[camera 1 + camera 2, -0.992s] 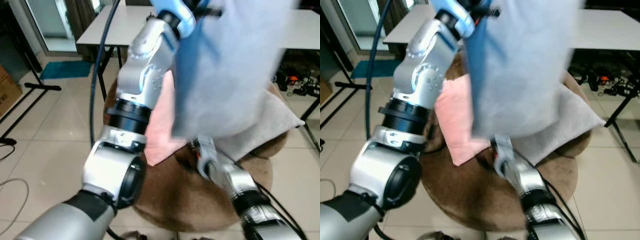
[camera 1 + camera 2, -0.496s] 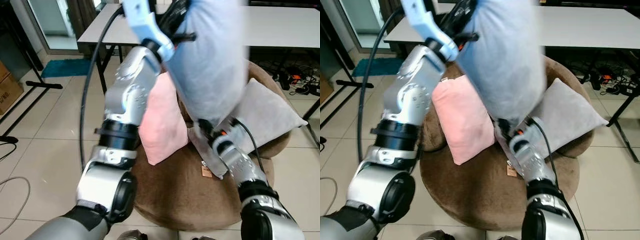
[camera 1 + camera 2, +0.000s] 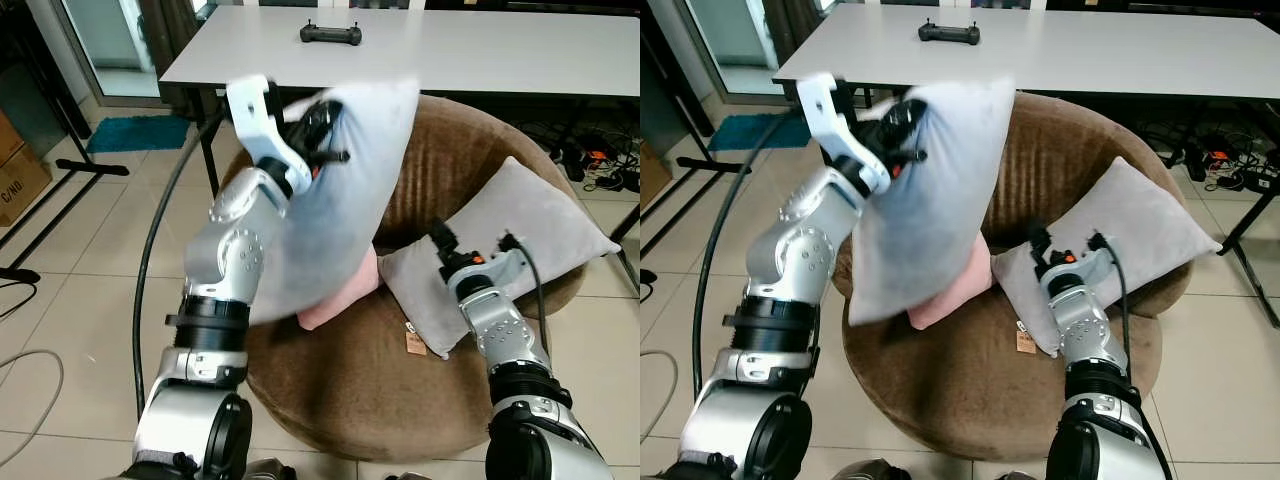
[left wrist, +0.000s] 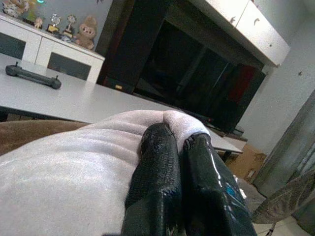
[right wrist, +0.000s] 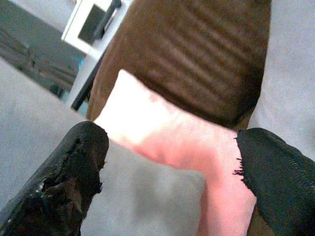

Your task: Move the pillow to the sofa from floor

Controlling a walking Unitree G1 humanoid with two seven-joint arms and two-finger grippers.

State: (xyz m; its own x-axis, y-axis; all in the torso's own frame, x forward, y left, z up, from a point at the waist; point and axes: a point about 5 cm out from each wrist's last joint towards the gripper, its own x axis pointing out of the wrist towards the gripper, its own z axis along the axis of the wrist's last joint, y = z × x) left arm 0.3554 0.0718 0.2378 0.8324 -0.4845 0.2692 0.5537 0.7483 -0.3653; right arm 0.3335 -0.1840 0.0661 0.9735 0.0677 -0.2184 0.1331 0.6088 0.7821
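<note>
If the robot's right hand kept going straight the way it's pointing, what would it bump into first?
Probably the pink pillow, straight ahead between the open right hand's fingers. The grey pillow that the left hand holds hangs close by, so depth is uncertain.

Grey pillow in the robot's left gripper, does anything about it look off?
The grey pillow hangs by one corner from the left gripper, dangling tilted over the pink pillow on the brown sofa, not yet set down.

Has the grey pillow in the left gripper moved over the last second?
Yes. The grey pillow has come down from high over the brown sofa and now hangs against the pink pillow.
</note>
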